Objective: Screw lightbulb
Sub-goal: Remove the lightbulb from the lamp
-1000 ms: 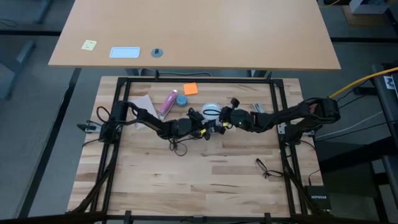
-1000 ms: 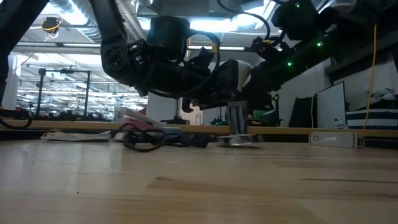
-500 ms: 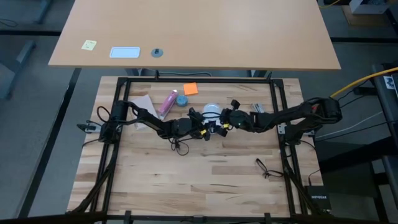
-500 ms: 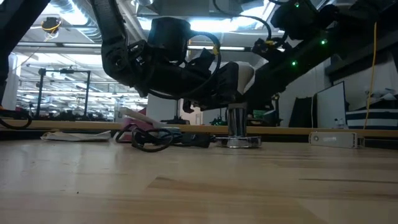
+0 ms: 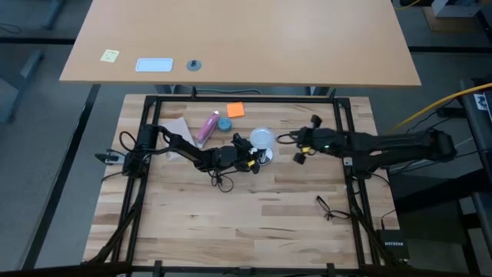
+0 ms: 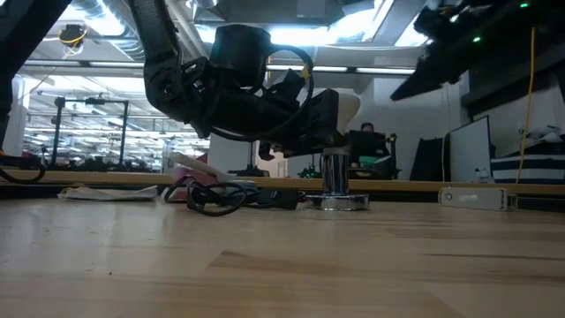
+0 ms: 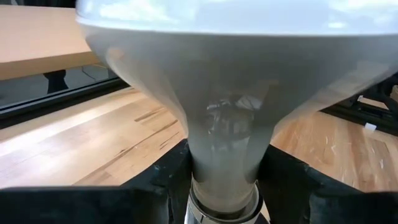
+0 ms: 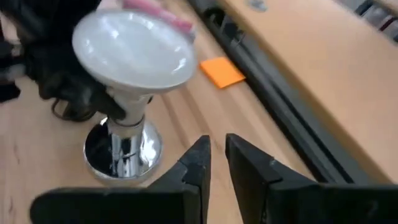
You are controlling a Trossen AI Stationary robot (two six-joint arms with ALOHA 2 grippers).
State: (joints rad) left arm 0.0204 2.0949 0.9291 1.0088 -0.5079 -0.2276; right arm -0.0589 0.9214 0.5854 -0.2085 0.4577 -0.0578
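The white lightbulb (image 5: 262,138) stands upright, globe up, on the silver lamp base (image 8: 121,152) at the middle of the table. Its neck goes down into the base's stem (image 6: 335,172). My left gripper (image 5: 256,155) reaches in from the table's left and is shut on the bulb. My right gripper (image 5: 298,146) hangs off to the bulb's right, clear of it. In the right wrist view its fingers (image 8: 216,152) are a narrow gap apart with nothing between them. My left gripper pinches the bulb's narrow neck (image 7: 224,155) between its two fingers (image 7: 171,177), just above the socket. The fingers come in about level from the table's left. The bulb stays upright, seated on the lamp base, which rests on the table.
A pink tube (image 5: 207,127), a small blue round thing (image 5: 224,123), an orange note (image 5: 235,110) and white paper (image 5: 175,127) lie left of and behind the bulb. A black cord (image 5: 221,181) loops near my left gripper. A black clip (image 5: 327,208) lies at the near right.
My right gripper has drawn back from the bulb toward the table's right edge and risen; its finger gap looks unchanged. The bulb, earlier partly covered by that gripper, now shows in full. It stays upright in my left gripper's hold.
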